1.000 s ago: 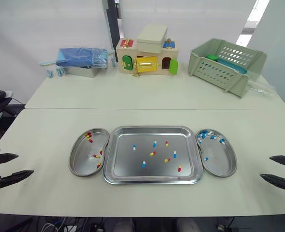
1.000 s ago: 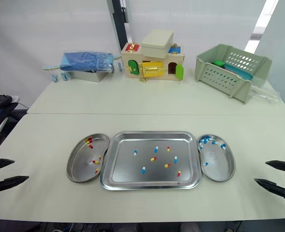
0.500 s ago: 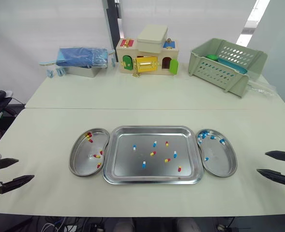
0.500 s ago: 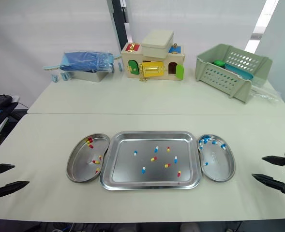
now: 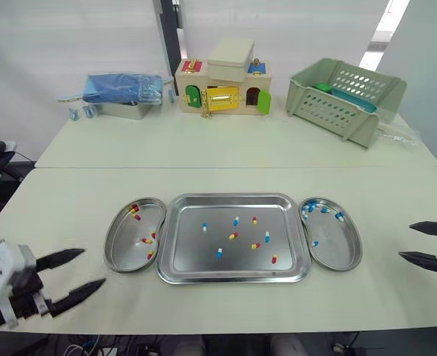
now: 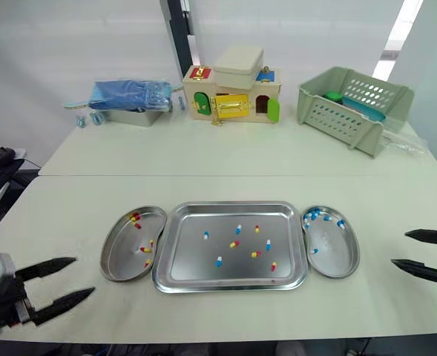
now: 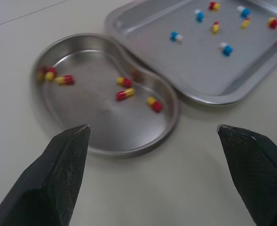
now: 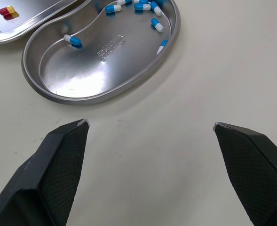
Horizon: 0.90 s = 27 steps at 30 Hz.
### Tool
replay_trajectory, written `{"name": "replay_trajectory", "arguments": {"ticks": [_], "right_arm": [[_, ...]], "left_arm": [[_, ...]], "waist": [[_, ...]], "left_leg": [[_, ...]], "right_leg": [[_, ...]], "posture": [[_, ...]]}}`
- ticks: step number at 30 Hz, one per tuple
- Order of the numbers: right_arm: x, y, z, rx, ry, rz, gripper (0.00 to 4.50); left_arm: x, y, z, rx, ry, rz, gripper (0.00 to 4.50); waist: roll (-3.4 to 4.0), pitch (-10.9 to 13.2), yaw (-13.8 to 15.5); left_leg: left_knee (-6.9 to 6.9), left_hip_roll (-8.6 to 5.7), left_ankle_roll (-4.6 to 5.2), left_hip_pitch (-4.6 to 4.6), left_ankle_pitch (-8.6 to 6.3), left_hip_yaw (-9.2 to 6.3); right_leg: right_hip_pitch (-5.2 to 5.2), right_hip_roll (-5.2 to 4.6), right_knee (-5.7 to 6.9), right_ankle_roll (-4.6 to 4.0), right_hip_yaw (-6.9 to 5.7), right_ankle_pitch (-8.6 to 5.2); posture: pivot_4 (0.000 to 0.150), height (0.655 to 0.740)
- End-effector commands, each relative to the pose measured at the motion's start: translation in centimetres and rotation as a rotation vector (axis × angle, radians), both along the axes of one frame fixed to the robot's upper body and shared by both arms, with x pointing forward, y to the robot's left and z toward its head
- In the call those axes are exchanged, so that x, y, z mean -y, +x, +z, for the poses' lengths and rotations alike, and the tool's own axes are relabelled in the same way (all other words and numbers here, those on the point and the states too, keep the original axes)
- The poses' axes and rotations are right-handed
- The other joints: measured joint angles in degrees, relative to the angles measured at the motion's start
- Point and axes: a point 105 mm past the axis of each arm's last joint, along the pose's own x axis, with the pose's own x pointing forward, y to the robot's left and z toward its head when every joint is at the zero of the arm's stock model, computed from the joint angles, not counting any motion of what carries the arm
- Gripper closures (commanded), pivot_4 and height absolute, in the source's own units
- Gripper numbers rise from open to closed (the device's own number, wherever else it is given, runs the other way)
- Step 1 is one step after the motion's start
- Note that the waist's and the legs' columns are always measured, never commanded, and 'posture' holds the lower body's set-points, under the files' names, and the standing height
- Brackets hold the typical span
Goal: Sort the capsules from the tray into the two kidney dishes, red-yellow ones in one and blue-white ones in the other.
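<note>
Left eye view: the tray (image 5: 192, 251) lies at the middle of the near worktop (image 5: 70, 200). The left kidney dish (image 5: 122, 248) sits close against its left rim and the right kidney dish (image 5: 338, 251) close against its right rim.

Contents: the left kidney dish holds red-yellow capsules (image 5: 147, 239) only, and the right kidney dish holds blue-white capsules (image 5: 311, 206) only. Eight capsules remain on the tray floor, four of each colour, scattered apart from one another.

Change noted: within the last second the left end effector (image 5: 93, 267) has come forward and inward from the near left edge. It now hangs over the worktop just near-left of the left kidney dish, fingers spread wide and carrying nothing. The left wrist view looks across that dish toward the tray. The right end effector (image 5: 406, 240) has hardly shifted. It stands at the near right edge, apart from the right kidney dish, also released and empty.

Assessment: sorting is partly done, and no capsule is in hand. The next pick is likely to be the right arm's, probably a blue-white capsule, since its dish is on that side.

Risks: the path to the tray passes over the right kidney dish, so a low approach could nudge it. The capsules are small and rounded on smooth steel, and are likely to skid or roll unless the fingers close squarely on them.
</note>
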Motion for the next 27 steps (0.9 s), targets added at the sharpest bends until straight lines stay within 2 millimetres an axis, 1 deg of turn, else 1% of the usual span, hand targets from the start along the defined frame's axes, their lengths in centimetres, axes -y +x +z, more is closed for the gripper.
{"name": "replay_trajectory", "arguments": {"ticks": [1, 2, 4, 6, 7, 9, 11, 16, 19, 20, 23, 26, 27], "right_arm": [[-0.1, -0.1, 0.6, -0.015, -0.041, 0.043, 0.0], [-0.1, -0.2, 0.5, -0.025, -0.048, 0.05, 0.0], [-0.4, 0.1, 1.1, -0.021, -0.049, 0.066, 0.0], [-0.7, 0.4, 1.8, -0.013, -0.051, 0.087, 0.0], [-0.8, 0.5, 2.0, -0.012, -0.053, 0.093, 0.0], [-1.2, 0.5, 2.3, -0.022, -0.047, 0.111, 0.0], [-2.2, 0.5, 3.0, -0.03, -0.035, 0.145, 0.0], [-8.0, 1.4, 6.0, 0.022, 0.073, 0.306, 0.0], [-12.5, 1.9, 7.3, 0.048, 0.126, 0.423, 0.0], [-13.9, 2.0, 7.3, 0.043, 0.132, 0.46, 0.0], [-18.2, 2.8, 6.5, 0.032, 0.123, 0.567, 0.0], [-21.2, 3.5, 5.7, 0.015, 0.112, 0.633, 0.0], [-23.3, 4.2, 5.3, 0.022, 0.122, 0.667, 0.0]], "left_arm": [[3.6, -3.0, -1.9, 0.081, -0.046, -0.103, 0.04], [4.1, -3.4, -2.2, 0.102, -0.064, -0.099, 0.04], [4.7, -4.0, -3.2, 0.126, -0.089, -0.097, 0.04], [5.2, -4.4, -4.0, 0.148, -0.114, -0.076, 0.04], [5.3, -4.5, -4.2, 0.158, -0.12, -0.067, 0.04], [5.3, -4.6, -4.4, 0.199, -0.125, -0.049, 0.04], [5.2, -4.6, -4.5, 0.227, -0.121, -0.029, 0.04], [6.0, -5.1, -4.8, 0.217, -0.14, -0.033, 0.04], [6.3, -4.9, -4.8, 0.222, -0.153, -0.02, 0.04], [6.4, -4.7, -4.7, 0.227, -0.157, -0.011, 0.04], [6.6, -4.2, -4.7, 0.228, -0.171, 0.006, 0.04], [6.8, -3.8, -4.8, 0.236, -0.174, 0.009, 0.04], [6.8, -3.5, -4.7, 0.248, -0.178, 0.024, 0.04]], "waist": [[0.15, -0.09, -0.03], [0.14, -0.08, 0.12], [0.11, -0.06, 0.65], [0.26, -0.15, 1.12], [0.34, -0.2, 1.23], [0.27, -0.17, 1.3], [0.26, -0.16, 1.34], [0.33, -0.19, 0.7], [0.26, -0.15, 0.37], [0.23, -0.14, 0.35], [0.07, -0.08, 0.43], [0.03, -0.05, 0.46], [0.02, -0.05, 0.49]], "left_leg": [[-0.01, -0.02, -0.01, 0.01, -0.01, 0.12], [0.0, -0.07, 0.0, 0.03, -0.02, 0.22], [0.07, -0.04, 0.0, 0.04, -0.02, 0.18], [0.12, -0.05, 0.01, 0.04, -0.01, 0.14], [0.13, -0.07, 0.01, 0.03, -0.02, 0.18], [0.11, -0.06, 0.01, 0.04, -0.02, 0.17], [0.09, -0.06, 0.02, 0.0, -0.03, 0.13], [0.09, -0.03, 0.06, 0.01, -0.05, 0.17], [0.1, -0.02, 0.06, 0.02, -0.05, 0.16], [0.09, -0.02, 0.06, -0.01, -0.05, 0.13], [0.09, -0.03, 0.06, -0.06, -0.05, 0.04], [0.09, -0.05, 0.06, -0.11, -0.05, 0.0], [0.08, -0.06, 0.06, -0.13, -0.05, -0.01]], "right_leg": [[0.02, -0.03, -0.06, 0.01, 0.09, 0.01], [0.04, -0.09, -0.12, 0.03, 0.15, 0.02], [0.06, -0.04, -0.09, 0.06, 0.1, 0.03], [0.08, -0.03, -0.05, 0.06, 0.08, 0.04], [0.1, -0.04, -0.08, 0.09, 0.13, 0.05], [0.1, -0.04, -0.12, 0.1, 0.11, 0.05], [0.09, -0.03, -0.15, 0.09, 0.06, 0.05], [0.06, -0.03, -0.17, 0.1, 0.11, 0.06], [0.07, -0.02, -0.16, 0.11, 0.1, 0.05], [0.06, -0.01, -0.17, 0.1, 0.09, 0.05], [0.04, -0.01, -0.2, 0.11, 0.01, 0.05], [0.0, -0.02, -0.2, 0.11, 0.0, 0.06], [-0.02, -0.03, -0.2, 0.11, 0.0, 0.06]], "posture": [[0.15, 0.74], [0.15, 0.74], [0.15, 0.74], [0.15, 0.74], [0.15, 0.74], [0.15, 0.74], [0.15, 0.74], [0.15, 0.74], [0.15, 0.74], [0.15, 0.74], [0.15, 0.74], [0.15, 0.74], [0.15, 0.74]]}}
